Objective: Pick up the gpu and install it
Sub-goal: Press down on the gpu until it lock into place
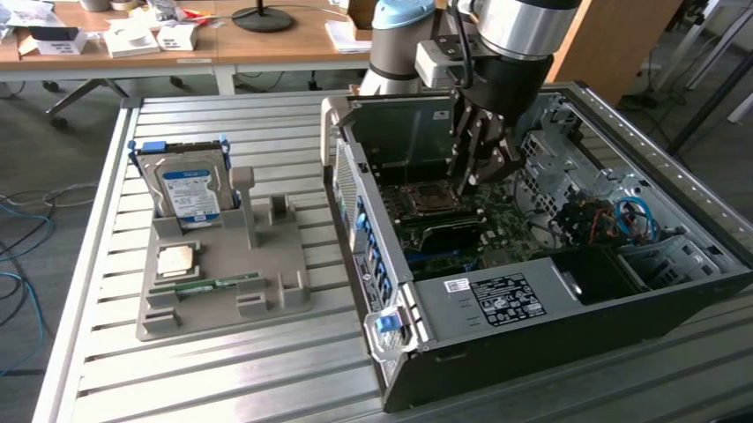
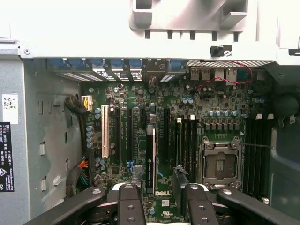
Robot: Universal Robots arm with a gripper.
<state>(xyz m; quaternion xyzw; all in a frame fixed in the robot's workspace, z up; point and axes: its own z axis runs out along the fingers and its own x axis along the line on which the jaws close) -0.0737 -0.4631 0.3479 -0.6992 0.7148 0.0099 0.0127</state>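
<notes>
One "DELL" mark on motherboard [image 2: 154, 140]

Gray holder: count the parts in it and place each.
3: hard drive upright at the far end; square chip flat in the middle; green memory stick lying nearest the camera. None seems hidden.

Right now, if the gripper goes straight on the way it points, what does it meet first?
Probably the motherboard's expansion slots: the gripper points into the open case, with the gpu edge-on ahead of it. Depth is unclear.
</notes>
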